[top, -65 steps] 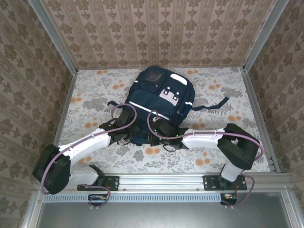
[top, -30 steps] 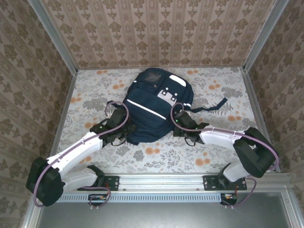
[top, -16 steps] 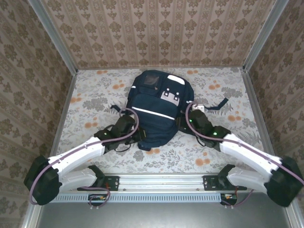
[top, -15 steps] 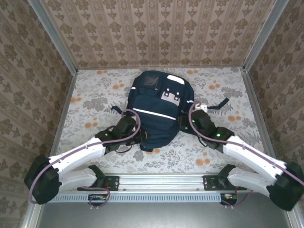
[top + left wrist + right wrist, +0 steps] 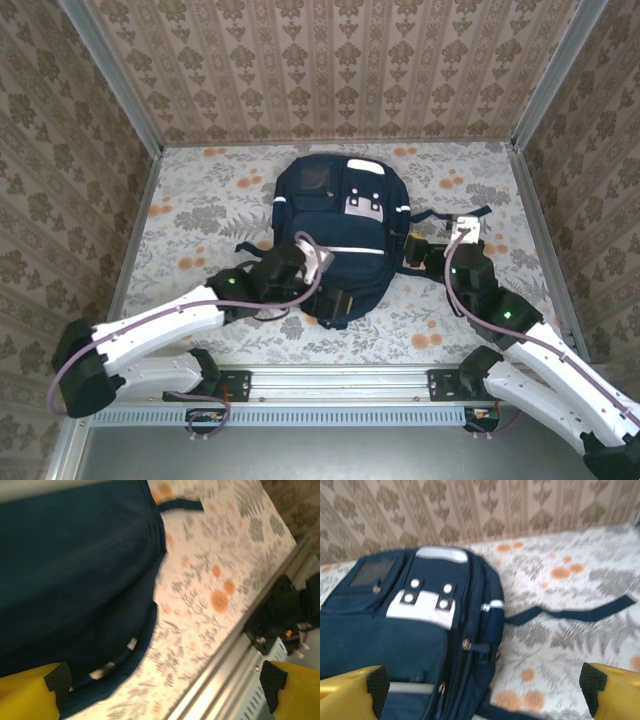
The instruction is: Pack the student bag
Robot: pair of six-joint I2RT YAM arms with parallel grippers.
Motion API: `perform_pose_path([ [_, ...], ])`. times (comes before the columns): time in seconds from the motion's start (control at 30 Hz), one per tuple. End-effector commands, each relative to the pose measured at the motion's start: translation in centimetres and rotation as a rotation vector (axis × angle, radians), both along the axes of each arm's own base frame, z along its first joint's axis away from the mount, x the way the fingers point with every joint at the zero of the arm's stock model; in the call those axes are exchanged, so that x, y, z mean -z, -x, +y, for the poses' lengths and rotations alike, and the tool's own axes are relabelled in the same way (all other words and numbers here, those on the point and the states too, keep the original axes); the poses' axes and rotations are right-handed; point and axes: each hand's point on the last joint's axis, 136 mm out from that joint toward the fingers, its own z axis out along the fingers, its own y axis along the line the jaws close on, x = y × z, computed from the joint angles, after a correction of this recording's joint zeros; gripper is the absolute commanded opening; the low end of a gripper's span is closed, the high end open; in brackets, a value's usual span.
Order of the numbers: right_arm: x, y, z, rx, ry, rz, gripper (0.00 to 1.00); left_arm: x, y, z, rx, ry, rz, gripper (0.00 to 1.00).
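From above: a large navy bag (image 5: pixel 340 225) with white stripes and pale front patches lies flat on the flowered table (image 5: pixel 200 200), in the middle and toward the far wall (image 5: pixel 330 70). My two white arms reach in from the near edge. My left claw (image 5: pixel 328 285) sits at the bag's near end, over its bottom edge. My right claw (image 5: pixel 450 238) is just beside the bag's right side, near a dark strap (image 5: pixel 455 215) trailing across the table.

From my left wrist: the picture is blurred. My left claw (image 5: pixel 165 690) is released, its yellow fingers (image 5: pixel 25 692) spread far apart at the two lower corners, with nothing gripped. The bag (image 5: pixel 75 580) covers the left half, its curved bottom edge running between the fingers. To the right are the flowered table (image 5: pixel 210 580) and the metal rail (image 5: pixel 235 655) at its edge.

From my right wrist: my right claw (image 5: pixel 482 687) is released too, yellow fingers (image 5: pixel 347 687) wide apart at the lower corners, grasping nothing. The bag (image 5: pixel 395 630) lies ahead on the left, with its white snap patch facing up. A strap (image 5: pixel 570 612) runs from its side out to the right over the table (image 5: pixel 570 645), and the patterned wall (image 5: pixel 470 510) stands behind.
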Motion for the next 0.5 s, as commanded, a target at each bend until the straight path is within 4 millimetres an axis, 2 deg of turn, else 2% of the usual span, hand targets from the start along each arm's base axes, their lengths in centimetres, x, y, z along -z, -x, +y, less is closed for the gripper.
perform_pose_path([
  [0.0, -1.3, -0.7, -2.0, 0.084, 0.108, -0.124, 1.0, -4.3, -4.6, 5.3, -0.169, -0.079, -0.256, 1.0],
  [0.1, -0.5, -2.1, -1.0, -0.008, 0.228, -0.213, 1.0, -6.7, -10.1, 12.3, -0.495, -0.225, -0.555, 1.0],
  [0.13, 0.1, -2.5, -0.8, -0.037, 0.27, -0.244, 1.0, -6.9, -11.6, 14.9, -0.606, -0.281, -0.643, 1.0],
  [0.17, 0.7, -2.8, -1.1, -0.034, 0.292, -0.268, 1.0, -6.6, -12.8, 16.5, -0.652, -0.325, -0.717, 1.0],
  [0.23, 2.1, -3.5, -2.2, -0.009, 0.304, -0.283, 1.0, -5.0, -14.8, 19.9, -0.769, -0.318, -0.731, 1.0],
  [0.3, 4.4, -4.4, -3.6, -0.003, 0.328, -0.224, 1.0, -2.3, -16.2, 23.0, -0.826, -0.28, -0.699, 1.0],
  [0.33, 5.7, -4.9, -4.7, 0.014, 0.335, -0.179, 1.0, -0.8, -16.5, 24.5, -0.857, -0.265, -0.656, 1.0],
  [0.4, 7.7, -5.5, -7.0, 0.093, 0.283, -0.11, 1.0, 1.0, -17.0, 27.8, -0.949, -0.258, -0.612, 1.0],
  [0.47, 9.0, -5.7, -8.5, 0.132, 0.241, -0.09, 1.0, 2.6, -17.5, 29.4, -0.962, -0.32, -0.602, 1.0],
])
